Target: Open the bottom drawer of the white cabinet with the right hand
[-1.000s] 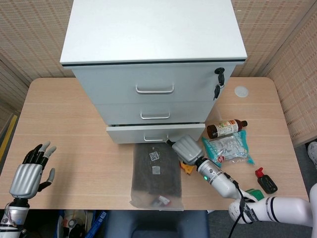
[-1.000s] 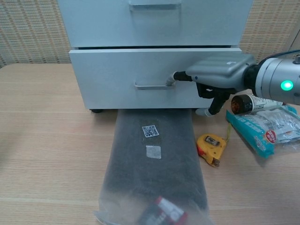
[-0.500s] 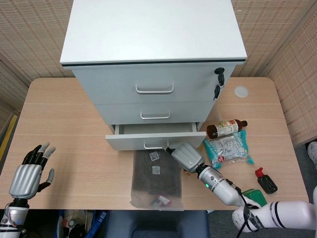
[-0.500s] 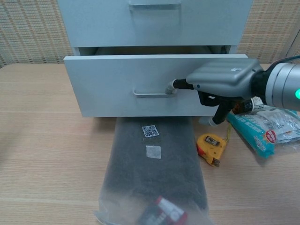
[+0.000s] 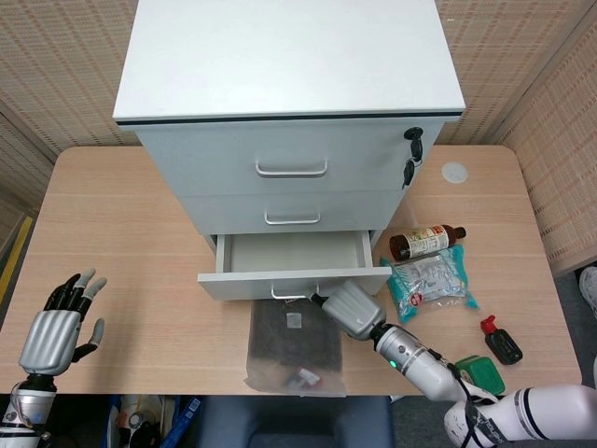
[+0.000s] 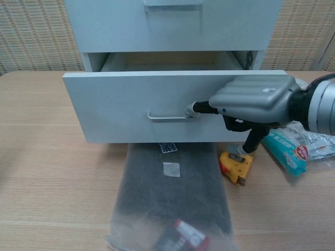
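Your left hand [image 5: 54, 329] hovers at the table's [image 5: 140, 243] left edge, palm down, its dark-tipped fingers fanned apart and holding nothing. Mid-table stands the smooth white cabinet [image 5: 289, 103]; its bottom drawer [image 6: 172, 107] juts out open above a dark pouch [image 6: 170, 196] in clear plastic. Your right hand [image 6: 246, 102] reaches in level from the right, one fingertip hooked on the slim metal handle [image 6: 170, 116].

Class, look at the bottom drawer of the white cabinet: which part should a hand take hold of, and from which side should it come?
Take the metal bar handle at the middle of the bottom drawer front, coming from the front. It is a thin horizontal bar standing off the panel, so fingers can hook behind it and pull straight out. The right hand already has a fingertip hooked at its right end.
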